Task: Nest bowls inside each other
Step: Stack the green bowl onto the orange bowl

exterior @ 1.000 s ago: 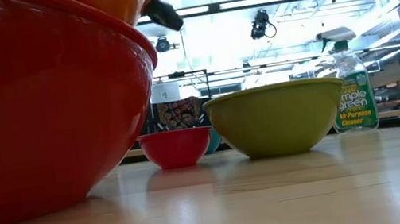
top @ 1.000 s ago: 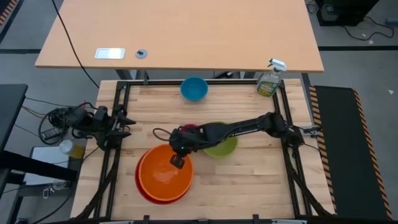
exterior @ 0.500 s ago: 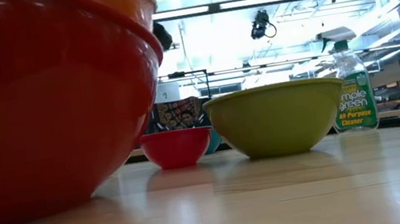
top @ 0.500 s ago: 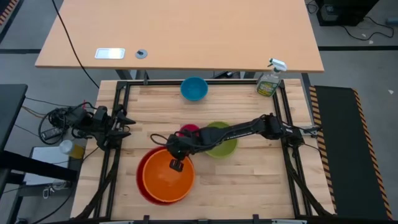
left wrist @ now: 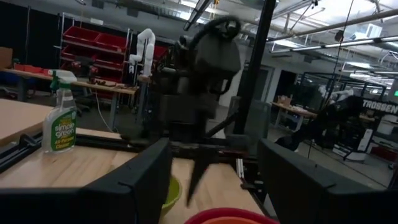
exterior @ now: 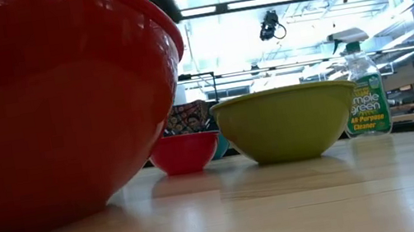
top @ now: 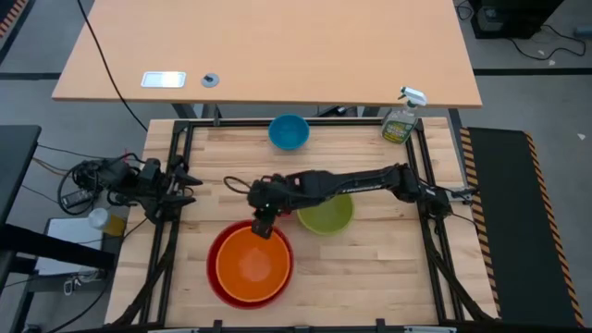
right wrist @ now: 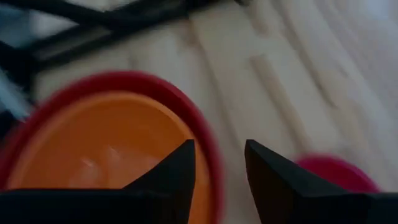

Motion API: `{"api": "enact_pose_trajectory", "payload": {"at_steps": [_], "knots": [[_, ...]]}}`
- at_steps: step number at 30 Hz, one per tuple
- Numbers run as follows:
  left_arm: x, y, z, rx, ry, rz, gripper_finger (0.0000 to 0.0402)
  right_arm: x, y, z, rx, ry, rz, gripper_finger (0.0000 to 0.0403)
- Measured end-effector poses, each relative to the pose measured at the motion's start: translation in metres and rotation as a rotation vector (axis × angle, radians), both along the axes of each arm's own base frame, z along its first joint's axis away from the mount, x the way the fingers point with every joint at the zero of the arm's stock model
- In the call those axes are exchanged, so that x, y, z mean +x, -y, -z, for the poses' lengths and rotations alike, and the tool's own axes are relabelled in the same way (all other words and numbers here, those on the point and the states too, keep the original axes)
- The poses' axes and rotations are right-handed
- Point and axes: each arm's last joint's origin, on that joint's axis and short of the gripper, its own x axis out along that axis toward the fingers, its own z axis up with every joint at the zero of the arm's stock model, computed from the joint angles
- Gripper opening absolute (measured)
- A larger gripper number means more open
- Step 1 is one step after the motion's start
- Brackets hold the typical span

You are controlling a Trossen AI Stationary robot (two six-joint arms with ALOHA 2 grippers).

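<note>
Above the red bowl's [top: 215, 277] far rim, our right gripper [top: 262, 227] hangs with jaws seemingly parted, empty; orange bowl [top: 252, 265] nested inside.

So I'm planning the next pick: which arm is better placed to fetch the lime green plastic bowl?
The right arm, probably. Its gripper hangs open by the far rim of the nested orange bowl, close beside the lime green plastic bowl. The left gripper waits at the table's left edge.

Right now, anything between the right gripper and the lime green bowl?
Yes, the pink bowl. The right gripper, jaws apart and empty, hangs at the far rim of the orange bowl; the lime green bowl sits just beside it, with only the arm's own links above. The pink bowl sits on that path.
</note>
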Motion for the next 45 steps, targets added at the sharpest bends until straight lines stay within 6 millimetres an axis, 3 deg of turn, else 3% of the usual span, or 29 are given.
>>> {"api": "enact_pose_trajectory", "payload": {"at_steps": [7,10,16,22,26,30,37,45], "knots": [[0.0,0.0,0.003,0.007,-0.027,0.001,0.0243,-0.04,0.032,0.009,-0.156,-0.428,0.188,0.0145],[0.001,0.0,0.003,0.009,-0.034,0.001,0.0243,-0.048,0.046,0.015,-0.198,-0.525,0.219,0.0147],[0.001,0.0,0.004,0.006,-0.045,0.002,0.0243,-0.054,0.073,0.019,-0.236,-0.643,0.069,0.0167],[0.001,0.0,0.006,0.012,-0.06,0.002,0.0243,-0.058,0.101,0.04,-0.183,-0.744,-0.148,0.0238],[0.001,0.0,0.008,0.018,-0.075,0.001,0.0243,-0.06,0.107,0.059,-0.201,-0.797,-0.261,0.0287],[0.001,0.0,0.008,0.02,-0.08,-0.002,0.0243,-0.062,0.105,0.08,-0.237,-0.855,-0.347,0.03],[0.001,0.0,0.009,0.016,-0.089,-0.008,0.0243,-0.069,0.106,0.115,-0.277,-0.934,-0.395,0.0251],[0.001,0.0,0.009,0.013,-0.092,-0.008,0.0243,-0.07,0.105,0.122,-0.272,-0.934,-0.391,0.0118]]}}
